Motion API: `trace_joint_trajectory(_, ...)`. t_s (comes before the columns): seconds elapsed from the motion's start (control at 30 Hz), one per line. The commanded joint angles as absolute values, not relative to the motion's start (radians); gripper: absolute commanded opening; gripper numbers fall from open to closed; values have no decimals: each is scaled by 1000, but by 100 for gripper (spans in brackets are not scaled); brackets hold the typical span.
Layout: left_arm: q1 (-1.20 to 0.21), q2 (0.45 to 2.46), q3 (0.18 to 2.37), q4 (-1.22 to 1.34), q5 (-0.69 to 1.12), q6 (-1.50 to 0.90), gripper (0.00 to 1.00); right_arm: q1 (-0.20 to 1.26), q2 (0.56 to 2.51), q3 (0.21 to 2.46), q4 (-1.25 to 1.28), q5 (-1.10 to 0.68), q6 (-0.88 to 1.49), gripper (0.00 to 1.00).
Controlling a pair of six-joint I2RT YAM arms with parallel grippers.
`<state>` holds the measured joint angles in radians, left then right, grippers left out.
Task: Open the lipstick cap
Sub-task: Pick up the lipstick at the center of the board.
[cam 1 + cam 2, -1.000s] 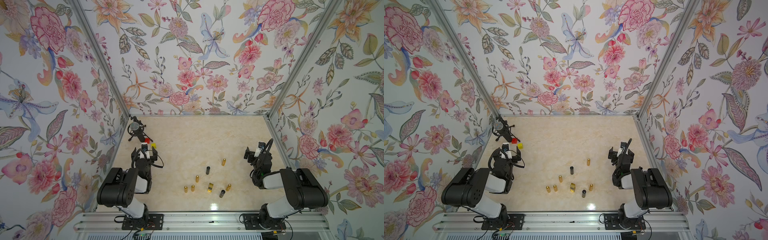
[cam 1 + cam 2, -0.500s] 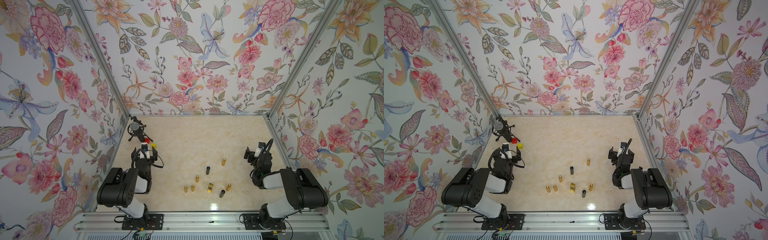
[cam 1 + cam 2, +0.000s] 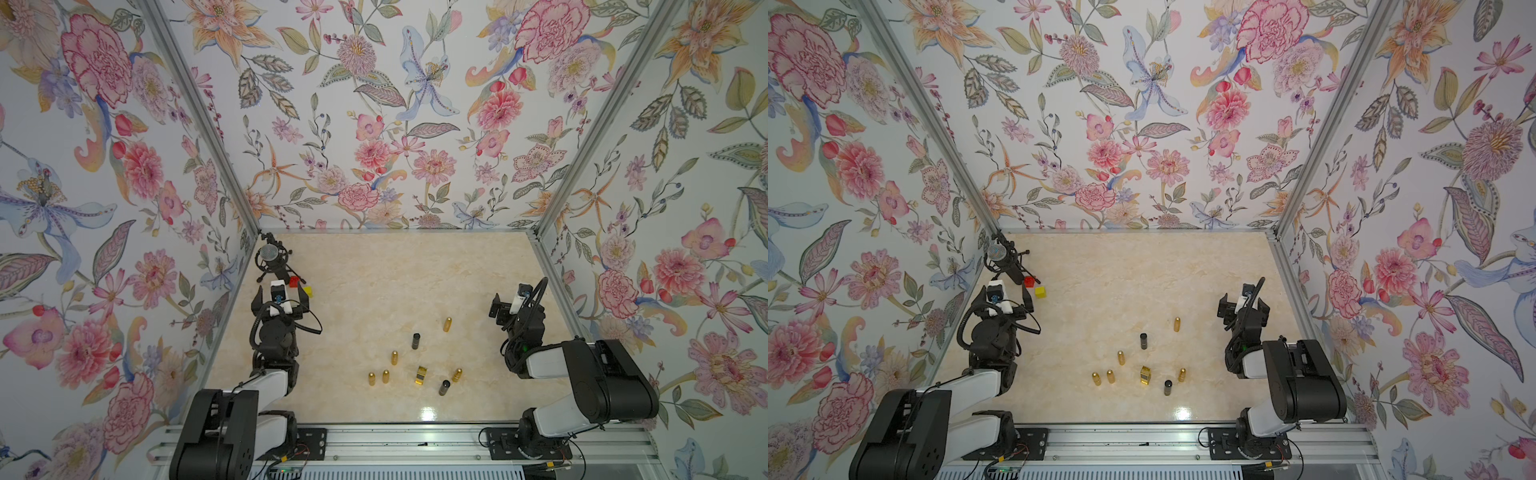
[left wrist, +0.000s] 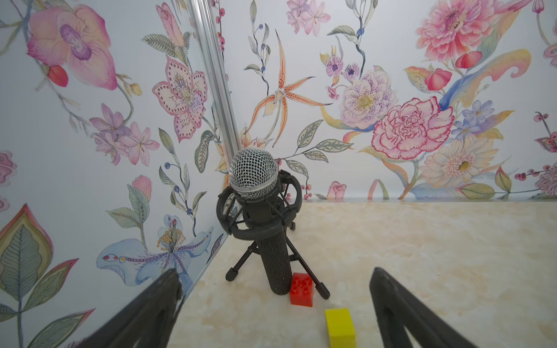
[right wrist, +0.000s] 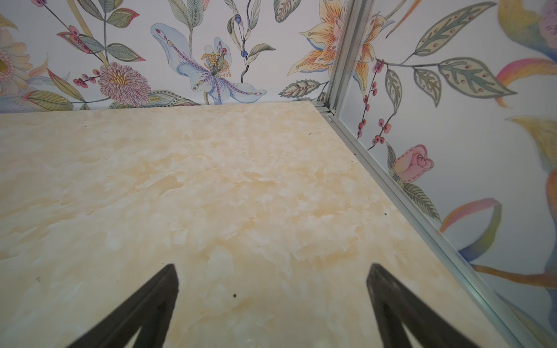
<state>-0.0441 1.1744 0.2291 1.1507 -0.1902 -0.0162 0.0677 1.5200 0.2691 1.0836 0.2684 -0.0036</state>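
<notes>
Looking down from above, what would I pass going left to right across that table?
Microphone → red block → yellow block → lipsticks → right gripper.

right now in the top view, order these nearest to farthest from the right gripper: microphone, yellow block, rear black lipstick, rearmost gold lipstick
From the right gripper, in a top view:
1. rearmost gold lipstick, just to its left
2. rear black lipstick, mid-table, farther left
3. yellow block, far left side
4. microphone, back left corner
</notes>
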Motion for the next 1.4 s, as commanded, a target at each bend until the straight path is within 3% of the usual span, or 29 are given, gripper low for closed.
trace_joint_trajectory(0.0,-38,1096,313,935,-210,-87,99,60,1440,311,988,274,0,100)
trace_joint_trajectory(0.13,-37,1027,360,856,-224,-221,99,36,1286,420,695,267,49,100)
trace_joint_trajectory(0.27,-37,949,339,842,-266,-416,99,21,1139,455,480,341,327,100)
trace_joint_trajectory(0.47,-37,897,451,573,-173,-448,99,-16,1095,605,169,164,401,100)
trace_joint_trajectory(0.63,-81,857,504,423,-139,-452,99,111,1077,685,33,234,393,100)
trace_joint_trajectory(0.9,-310,888,611,237,-173,-332,99,310,1164,870,-242,189,399,100)
trace_joint_trajectory(1.17,-475,955,634,197,-75,-224,99,493,1243,1038,-517,137,408,100)
trace_joint_trajectory(1.37,-518,951,541,317,38,-169,99,682,1356,1127,-621,53,483,100)
